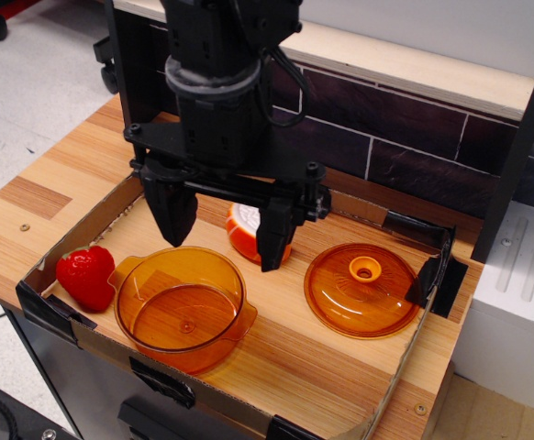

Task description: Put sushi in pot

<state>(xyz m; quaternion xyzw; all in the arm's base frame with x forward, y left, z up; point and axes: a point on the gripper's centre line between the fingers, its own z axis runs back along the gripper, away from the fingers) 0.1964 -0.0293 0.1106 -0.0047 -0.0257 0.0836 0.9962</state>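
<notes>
Now centre your black gripper (223,234), jaws spread wide and empty, over the orange-and-white toy sushi (249,229) behind it. Lower squarely, staying clear of the transparent orange plastic pot (183,307) in front.

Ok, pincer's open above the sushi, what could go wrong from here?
1. The sushi sits partly hidden behind the right finger of the pincer, apparently off-centre in the open gap, so closing may clip its edge and roll it away.
2. The pot lies right in front; a low carry could catch its rim.
3. The strawberry nearly touches the pot's handle and could get knocked.
</notes>
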